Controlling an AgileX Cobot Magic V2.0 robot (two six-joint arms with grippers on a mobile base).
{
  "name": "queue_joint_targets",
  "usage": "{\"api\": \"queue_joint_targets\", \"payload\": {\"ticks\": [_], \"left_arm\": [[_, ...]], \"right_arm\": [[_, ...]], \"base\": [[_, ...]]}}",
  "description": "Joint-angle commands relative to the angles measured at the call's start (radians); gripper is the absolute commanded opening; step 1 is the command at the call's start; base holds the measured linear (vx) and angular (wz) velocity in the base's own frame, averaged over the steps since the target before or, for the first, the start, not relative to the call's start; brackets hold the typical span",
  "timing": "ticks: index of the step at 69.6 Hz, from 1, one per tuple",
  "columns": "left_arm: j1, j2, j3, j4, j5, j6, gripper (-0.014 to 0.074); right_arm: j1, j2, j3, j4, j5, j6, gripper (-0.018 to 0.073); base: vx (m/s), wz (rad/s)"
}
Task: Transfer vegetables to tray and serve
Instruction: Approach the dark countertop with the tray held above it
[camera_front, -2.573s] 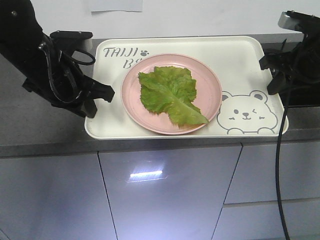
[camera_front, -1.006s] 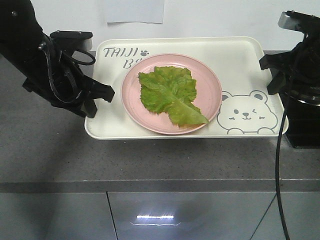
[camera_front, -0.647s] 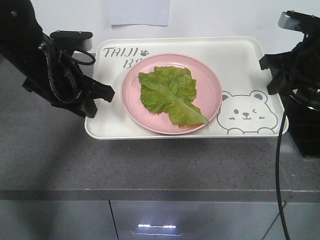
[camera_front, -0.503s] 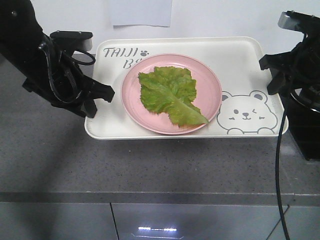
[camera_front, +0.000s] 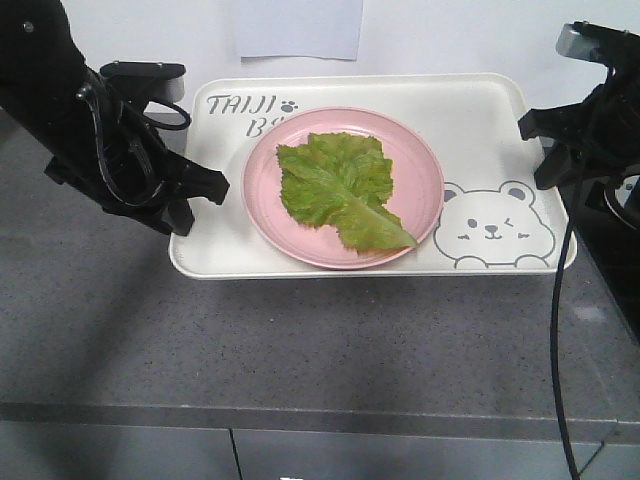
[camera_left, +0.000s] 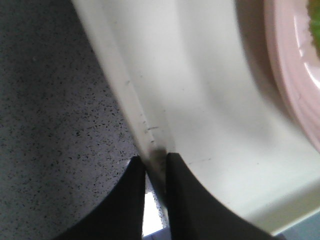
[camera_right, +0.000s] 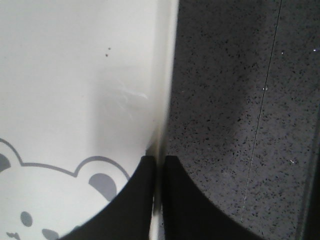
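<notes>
A green lettuce leaf (camera_front: 340, 190), the vegetables, lies on a round pink plate (camera_front: 415, 170) that rests on the cream tray (camera_front: 480, 120) with the bear drawing. My left gripper (camera_front: 200, 195) is shut on the tray's left rim. In the left wrist view its gripper (camera_left: 156, 161) pinches the rim of the tray (camera_left: 200, 90), with the plate (camera_left: 295, 75) at the right edge. On the opposite side my right gripper (camera_front: 540, 140) is shut on the right rim. The right wrist view shows that gripper (camera_right: 159, 162) clamped on the edge of the tray (camera_right: 75, 75).
A grey speckled counter (camera_front: 300, 340) spreads under and in front of the tray, its front edge near the bottom of the front view. A black object (camera_front: 620, 270) stands at the far right. A paper sheet (camera_front: 297, 28) hangs on the white wall behind.
The counter has slid down and come closer in the front view and the cabinet fronts have dropped mostly out of sight. Tray, plate, leaf and both grippers keep their places in the view.
</notes>
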Motion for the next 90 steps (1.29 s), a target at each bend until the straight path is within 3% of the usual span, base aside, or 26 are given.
{"api": "queue_joint_targets", "payload": {"ticks": [1,90], "left_arm": [[-0.020,-0.053,-0.030,-0.071,-0.018,0.028,-0.0006],[-0.020,-0.053,-0.030,-0.071,-0.018,0.028,-0.0006]], "right_arm": [[0.005,-0.057,-0.027,0.074,0.019,-0.014,-0.0006],[0.005,-0.057,-0.027,0.074,0.019,-0.014,-0.0006]], "base": [[0.06,0.05],[0.04,0.02]]}}
